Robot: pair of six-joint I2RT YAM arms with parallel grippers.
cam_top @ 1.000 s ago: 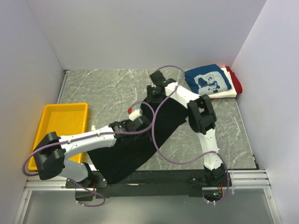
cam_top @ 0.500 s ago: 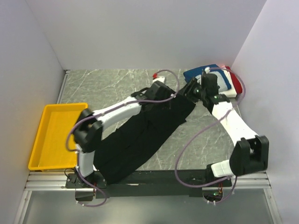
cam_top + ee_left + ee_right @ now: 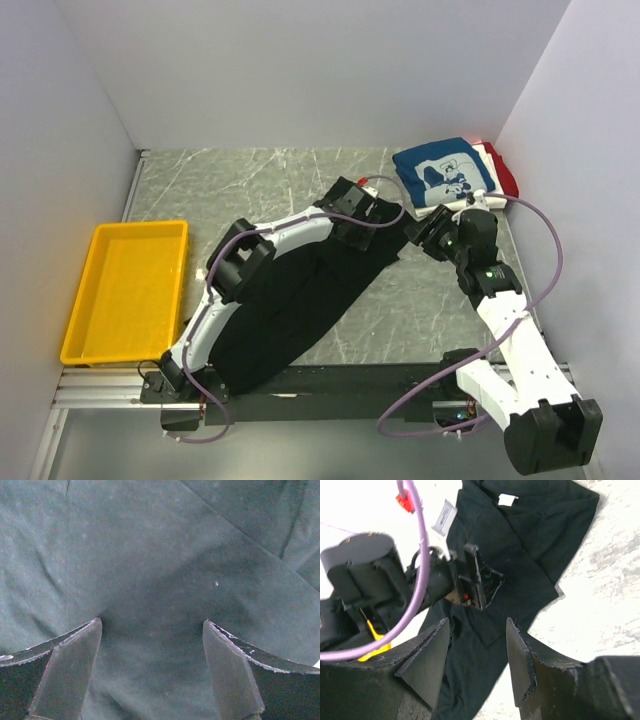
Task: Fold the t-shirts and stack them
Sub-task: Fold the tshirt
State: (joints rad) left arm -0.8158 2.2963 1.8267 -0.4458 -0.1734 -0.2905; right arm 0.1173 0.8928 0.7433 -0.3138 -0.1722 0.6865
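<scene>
Fingers of the left gripper point(image 3: 151, 623) stand wide over the large black cloth t-shirt point(image 3: 290, 300), which lies half-folded slantwise on the grey marbled table point(image 3: 230, 180). The right gripper point(image 3: 477, 623) gapes empty near its far corner. Pinching one layer alone, I'd guess, drags the fold open. A folded blue printed t-shirt point(image 3: 443, 175) tops the corner stack.

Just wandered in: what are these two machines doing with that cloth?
Two robot arms are folding t-shirts. A black t-shirt lies stretched diagonally across the table. The left gripper hangs open over its far end, and the right gripper is open beside that end's right edge; neither holds it. A folded blue t-shirt tops other folded ones in the far right corner.
</scene>
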